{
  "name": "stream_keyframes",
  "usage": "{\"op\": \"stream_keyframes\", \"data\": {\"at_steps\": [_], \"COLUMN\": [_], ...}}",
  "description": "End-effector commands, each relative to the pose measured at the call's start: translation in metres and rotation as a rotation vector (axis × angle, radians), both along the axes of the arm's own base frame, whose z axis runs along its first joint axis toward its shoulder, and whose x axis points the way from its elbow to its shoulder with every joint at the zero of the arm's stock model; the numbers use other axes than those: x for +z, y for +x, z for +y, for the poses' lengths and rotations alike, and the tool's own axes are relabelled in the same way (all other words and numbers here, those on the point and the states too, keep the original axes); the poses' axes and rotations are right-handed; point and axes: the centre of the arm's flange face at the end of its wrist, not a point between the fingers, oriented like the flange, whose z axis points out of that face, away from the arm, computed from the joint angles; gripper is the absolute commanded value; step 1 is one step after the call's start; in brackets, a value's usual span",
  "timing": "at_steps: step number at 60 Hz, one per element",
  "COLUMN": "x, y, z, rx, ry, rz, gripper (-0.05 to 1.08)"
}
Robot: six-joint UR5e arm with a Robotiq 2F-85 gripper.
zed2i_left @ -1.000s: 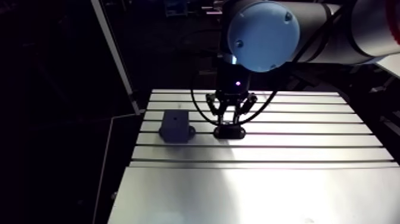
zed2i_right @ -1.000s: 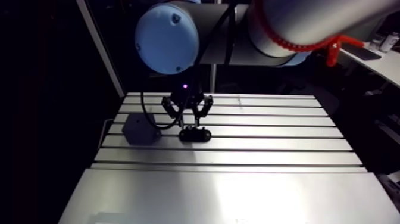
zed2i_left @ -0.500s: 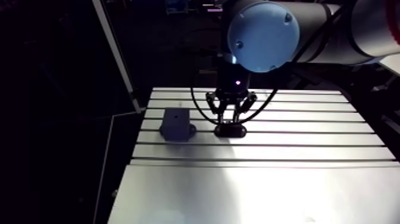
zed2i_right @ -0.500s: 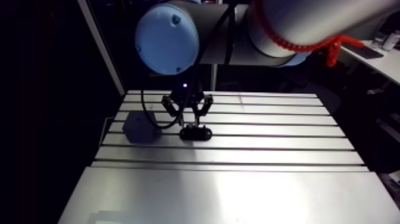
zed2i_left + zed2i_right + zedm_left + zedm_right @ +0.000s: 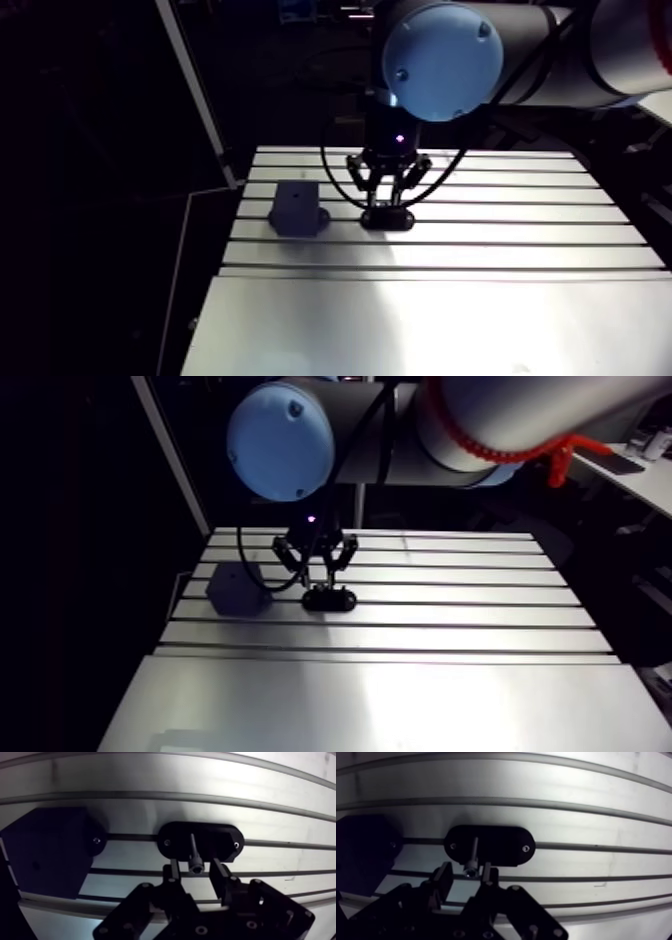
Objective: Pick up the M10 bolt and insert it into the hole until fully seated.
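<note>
M10 bolt (image 5: 194, 852): on end between the 2 fingers (image 5: 173, 872), socket head toward the wrist camera, thin shaft pointing down at a black oval plate (image 5: 222, 841). Shaft tip seemingly sunk into the plate, though too dark there to be sure. Head about level with the fingertips.

Spread of the gripper (image 5: 195, 867): wider than the bolt head, with a clear gap on each side of it. Nothing clamped, nothing held.

Plate: flat on the table (image 5: 200, 782), long axis along the slots, straddling 1 slot. 2 small bright screws in it, 1 near each end, the bolt nearer the left one.

Left of the plate, near but not touching: a dark boxy block (image 5: 296, 208), taller than the plate, with a low foot on its right side, toward the plate, and 1 small screw in that foot.

In the arm view: gripper straight down from the wrist onto the plate, fingers drawn in to a narrow V above it. Plate and block side by side on the slotted far half of the table, slots running left to right. Near half of the table: a smooth bright sheet.
</note>
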Motion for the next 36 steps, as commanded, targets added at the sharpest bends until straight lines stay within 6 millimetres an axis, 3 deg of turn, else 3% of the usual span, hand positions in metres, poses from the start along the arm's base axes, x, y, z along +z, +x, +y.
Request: {"op": "stream_keyframes", "data": {"at_steps": [1,36], "x": [-0.0003,-0.0018], "y": [0.0001,0.0015], "z": [0.0008,0.0010], "rx": [-0.001,-0.001], "ry": [0.001,0.002], "rz": [-0.002,-0.008], "gripper": [0.57,0.60]}}
